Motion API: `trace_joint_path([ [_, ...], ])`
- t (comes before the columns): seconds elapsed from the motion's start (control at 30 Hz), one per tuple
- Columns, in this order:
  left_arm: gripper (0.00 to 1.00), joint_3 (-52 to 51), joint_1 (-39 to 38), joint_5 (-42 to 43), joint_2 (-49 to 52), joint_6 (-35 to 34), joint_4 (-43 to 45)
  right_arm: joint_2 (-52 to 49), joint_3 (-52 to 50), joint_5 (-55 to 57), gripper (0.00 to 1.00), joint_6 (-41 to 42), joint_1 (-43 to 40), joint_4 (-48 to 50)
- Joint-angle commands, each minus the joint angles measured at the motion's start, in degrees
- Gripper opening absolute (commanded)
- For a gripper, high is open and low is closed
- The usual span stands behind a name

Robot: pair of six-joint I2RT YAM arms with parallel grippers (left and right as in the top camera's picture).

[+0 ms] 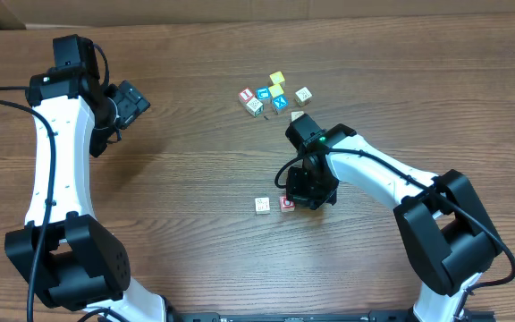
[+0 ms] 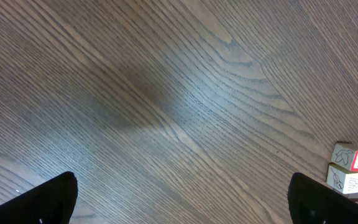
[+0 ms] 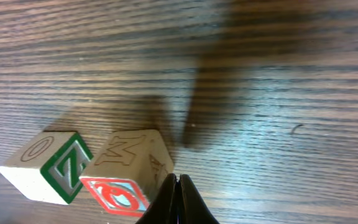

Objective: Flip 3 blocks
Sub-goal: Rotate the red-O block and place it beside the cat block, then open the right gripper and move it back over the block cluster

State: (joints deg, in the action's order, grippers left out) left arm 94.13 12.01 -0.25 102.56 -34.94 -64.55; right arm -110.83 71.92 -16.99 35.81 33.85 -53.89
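Observation:
Two small wooden blocks lie side by side in the middle of the table: a cream-faced one (image 1: 262, 205) and one with a red symbol (image 1: 287, 203). My right gripper (image 1: 304, 193) is low, just right of the red one. In the right wrist view its fingers are shut with nothing between them (image 3: 177, 182), the tips close against the right edge of the red-ring block (image 3: 120, 186). The other block (image 3: 45, 167) shows a green Z face. My left gripper (image 1: 137, 100) hangs open at the far left, over bare wood (image 2: 182, 205).
A cluster of cubes sits at the back centre: a red-faced one (image 1: 247, 95), a cream one (image 1: 255, 105), blue ones (image 1: 281, 104), yellow ones (image 1: 277, 79) and a cream one (image 1: 303, 93). Some of them show at the left wrist view's lower right (image 2: 347, 168).

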Motion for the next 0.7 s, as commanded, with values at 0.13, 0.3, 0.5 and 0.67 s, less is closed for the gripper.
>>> trace_joint_path([
  [0.13, 1.0, 0.9, -0.02, -0.33, 0.42, 0.46, 0.09, 1.46, -0.26, 1.33, 0.04, 0.22, 1.81, 2.75],
  [0.3, 1.0, 0.9, -0.02, -0.33, 0.42, 0.46, 0.07, 1.46, -0.31, 4.57, 0.05, 0.2, 2.56, 2.89],
  [0.5, 1.0, 0.9, -0.02, -0.33, 0.42, 0.46, 0.07, 1.42, -0.31, 4.98, 0.08, 0.2, 2.58, 5.79],
  [0.67, 1.0, 0.9, -0.02, -0.33, 0.42, 0.46, 0.07, 1.42, -0.31, 4.76, 0.08, 0.2, 2.6, 5.64],
])
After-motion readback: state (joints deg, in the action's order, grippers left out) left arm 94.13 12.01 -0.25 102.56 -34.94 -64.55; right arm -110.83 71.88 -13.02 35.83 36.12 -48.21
